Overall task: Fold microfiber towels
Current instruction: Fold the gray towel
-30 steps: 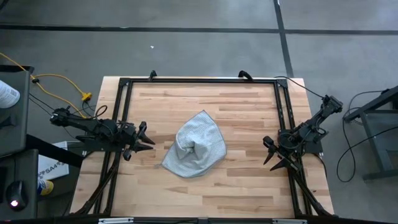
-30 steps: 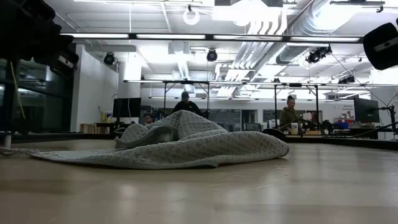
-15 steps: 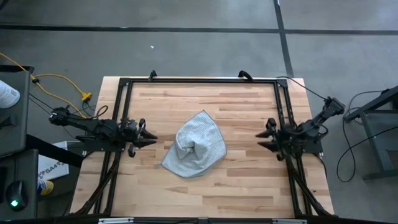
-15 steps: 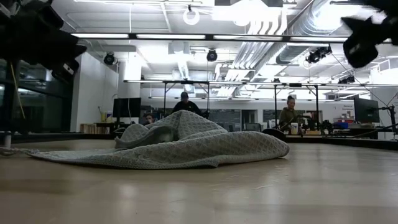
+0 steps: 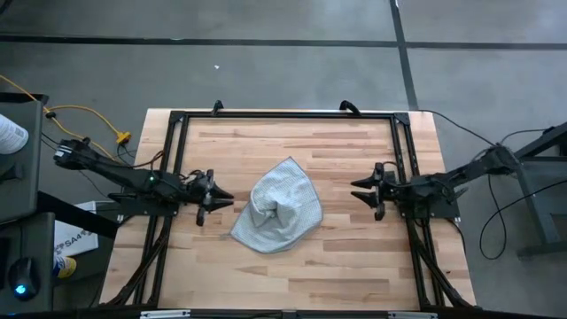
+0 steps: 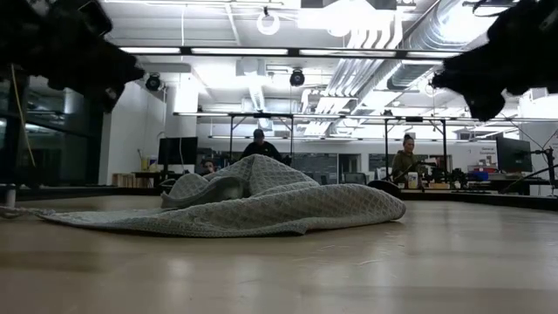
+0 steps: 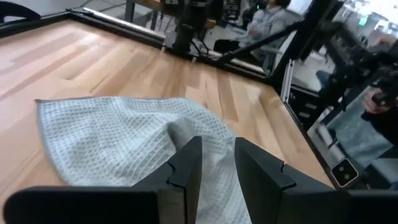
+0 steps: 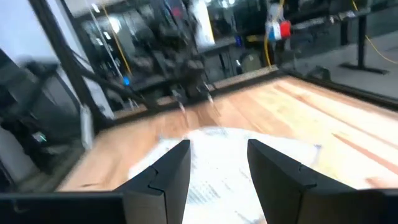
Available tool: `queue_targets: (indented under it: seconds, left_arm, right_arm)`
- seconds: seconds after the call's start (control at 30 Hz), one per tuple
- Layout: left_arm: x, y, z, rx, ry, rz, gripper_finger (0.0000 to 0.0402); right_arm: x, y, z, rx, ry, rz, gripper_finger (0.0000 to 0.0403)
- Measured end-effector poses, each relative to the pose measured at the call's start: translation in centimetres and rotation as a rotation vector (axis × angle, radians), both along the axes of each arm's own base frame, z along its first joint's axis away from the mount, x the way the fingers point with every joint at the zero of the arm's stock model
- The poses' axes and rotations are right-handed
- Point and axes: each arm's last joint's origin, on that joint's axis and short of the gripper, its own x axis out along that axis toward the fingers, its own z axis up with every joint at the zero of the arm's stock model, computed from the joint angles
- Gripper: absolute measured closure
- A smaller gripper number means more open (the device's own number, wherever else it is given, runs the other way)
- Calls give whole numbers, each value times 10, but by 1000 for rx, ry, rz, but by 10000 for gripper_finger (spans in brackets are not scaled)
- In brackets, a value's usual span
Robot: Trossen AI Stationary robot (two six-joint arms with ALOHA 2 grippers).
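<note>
Change since one second before: both arms had stretched inward over the table; the left gripper [image 5: 220, 196] had come closer to the cloth, and the right gripper [image 5: 363, 193] had turned from the right rail to face the cloth. The towel itself had not shifted.
Left gripper: it stood just beside the left edge of the cloth, not touching it, with its fingers [image 7: 186, 171] a little apart and nothing between them. I judge it was held high and pointed nearly level toward the cloth so it could pinch an edge.
Microfiber towel [image 5: 277, 216]: it lay crumpled near the middle of the wooden table [image 5: 345, 266], with a raised fold in the centre and one corner pointing to the far side. Because it was bunched, it probably needed spreading flat before any fold.
Right gripper: it hovered near the right side of the cloth, clearly apart from it, jaws open and empty, pointing at the towel as a mirror of the left one.
</note>
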Motion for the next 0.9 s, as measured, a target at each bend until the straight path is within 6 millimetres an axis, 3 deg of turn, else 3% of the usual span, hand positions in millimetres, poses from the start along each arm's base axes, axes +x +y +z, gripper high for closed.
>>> queue_targets:
  seconds: [0.2, 0.37, 0.47, 0.73, 0.9]
  left_arm:
    - [43, -15, 14, 100, 120, -38, 305]
    - [80, -27, 5, 159, 247, -45, 305]
    - [92, -38, 0, 195, 289, -32, 305]
    - [81, -74, -6, 246, 318, 65, 305]
    - [71, -84, -17, 235, 386, 116, 305]
  right_arm:
    - [22, -12, 6, -14, 102, -22, 250]
    - [49, -25, 14, -32, 192, -14, 250]
    - [72, -34, 17, -71, 264, 4, 250]
    - [142, -60, 30, -151, 357, 84, 250]
    - [177, -76, 31, -154, 415, 52, 250]
